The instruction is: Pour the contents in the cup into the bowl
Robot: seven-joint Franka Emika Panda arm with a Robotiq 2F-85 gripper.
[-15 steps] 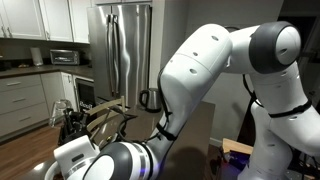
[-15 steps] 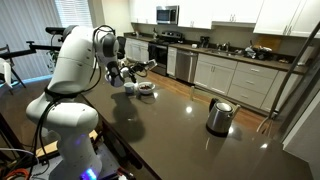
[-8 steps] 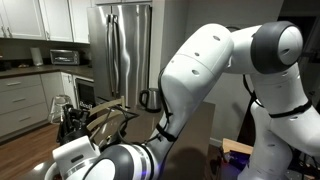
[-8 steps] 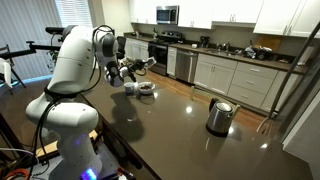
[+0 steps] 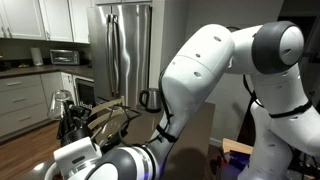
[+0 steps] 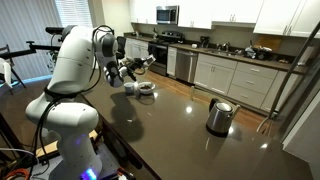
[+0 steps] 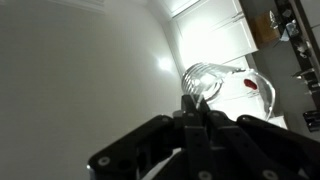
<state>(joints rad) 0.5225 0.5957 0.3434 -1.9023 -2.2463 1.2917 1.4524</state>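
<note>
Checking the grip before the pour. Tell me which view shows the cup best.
Wrist view: the cup sits mid-frame, its clear ribbed wall pinched at the tips of the shut gripper. In the second exterior view the cup is too small and blurred to make out at the arm's end.

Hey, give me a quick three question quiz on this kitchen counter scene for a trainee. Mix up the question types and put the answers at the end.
1. True or false: the steel kettle stands touching the white bowl.
2. What is the gripper shut on? A) the kettle's handle B) the clear cup C) nothing
3. Short answer: in an exterior view, which stands nearer the gripper, the bowl or the kettle?
Key: 1 false, they stand well apart on the dark counter. 2 B. 3 the bowl.
</note>
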